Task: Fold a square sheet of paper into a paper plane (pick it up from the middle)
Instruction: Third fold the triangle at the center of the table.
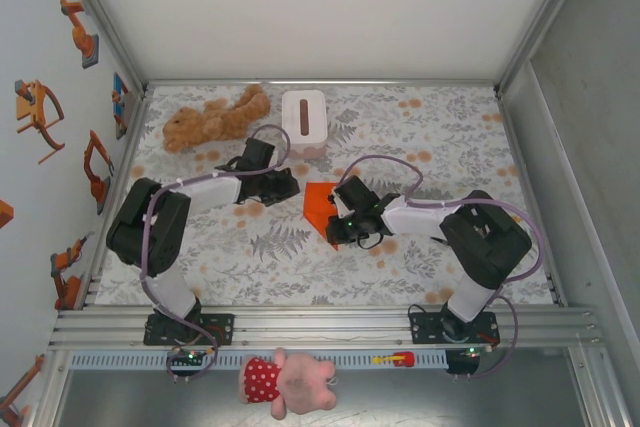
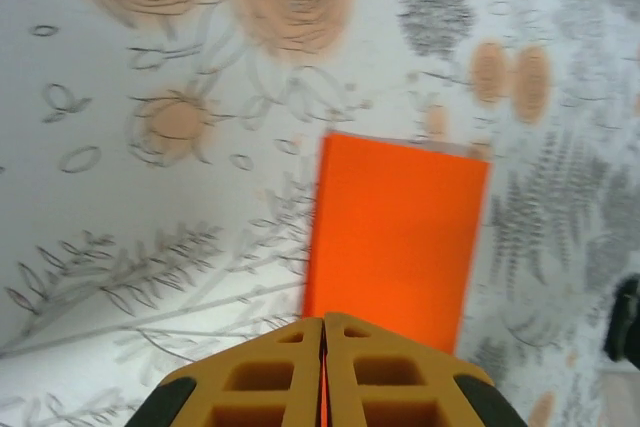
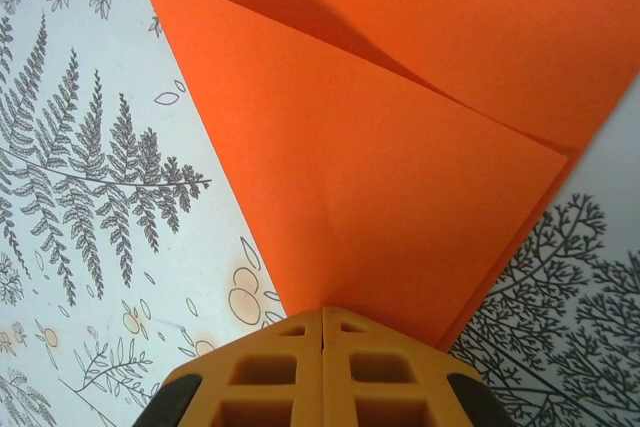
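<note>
Overhead, the paper (image 1: pixel 318 201) lies on the floral table (image 1: pixel 250 257) near its middle, part folded into an orange wedge, well in front of the white tissue box (image 1: pixel 304 119) and the teddy bear (image 1: pixel 213 117). The left gripper (image 1: pixel 291 187) reaches in from the left to the sheet's left edge, and the right gripper (image 1: pixel 337 230) sits at its near right corner, so the paper lies between the two. A pink toy (image 1: pixel 290 382) lies off the table, in front of the arm bases. From the left wrist, the left gripper (image 2: pixel 322 323) has its yellow fingers pressed together, with a thin orange sliver in the seam between them: it is shut above the table, not holding the paper (image 2: pixel 395 237), which runs out ahead as a flat rectangle over the table (image 2: pixel 150 247). From the right wrist, the right gripper (image 3: pixel 322 313) is likewise clenched tight, its tips meeting the near point of the paper (image 3: pixel 400 157); I cannot tell whether it pinches the sheet or only touches it. One folded flap lies across the sheet with a raised crease casting a shadow, and the table (image 3: pixel 100 197) shows on both sides.
</note>
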Tool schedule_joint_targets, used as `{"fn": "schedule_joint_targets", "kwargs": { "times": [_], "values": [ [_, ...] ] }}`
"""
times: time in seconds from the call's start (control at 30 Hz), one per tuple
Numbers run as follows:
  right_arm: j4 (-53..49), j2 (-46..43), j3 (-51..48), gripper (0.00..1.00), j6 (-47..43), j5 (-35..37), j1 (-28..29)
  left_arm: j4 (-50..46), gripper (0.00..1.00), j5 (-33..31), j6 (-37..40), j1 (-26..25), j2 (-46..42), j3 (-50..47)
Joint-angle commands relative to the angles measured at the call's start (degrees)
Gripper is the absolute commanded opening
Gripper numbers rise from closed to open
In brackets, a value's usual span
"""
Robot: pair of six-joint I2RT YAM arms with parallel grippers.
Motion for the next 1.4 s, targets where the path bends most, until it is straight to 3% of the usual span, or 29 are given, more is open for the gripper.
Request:
{"fn": "schedule_joint_targets", "kwargs": {
  "times": [0.0,0.2,0.9,1.37],
  "values": [
    [-6.51,0.91,-0.80,0.00,-0.29,-0.23,0.17,5.02,0.10,0.33,-4.86,-3.57,-1.70,-4.12],
    [-5.51,0.73,0.60,0.00,-0.22,-1.93,0.25,8.01,0.10,0.76,-8.10,-7.16,0.14,-5.79],
    [-1.41,-0.19,5.36,0.03,1.83,-2.94,0.24,6.15,0.09,-1.37,-8.91,-9.50,-2.74,-7.05],
    [-0.54,2.18,5.21,0.01,2.38,-2.22,0.10,9.00,0.09,-0.97,-10.95,-11.47,0.58,-8.25]
  ]
}}
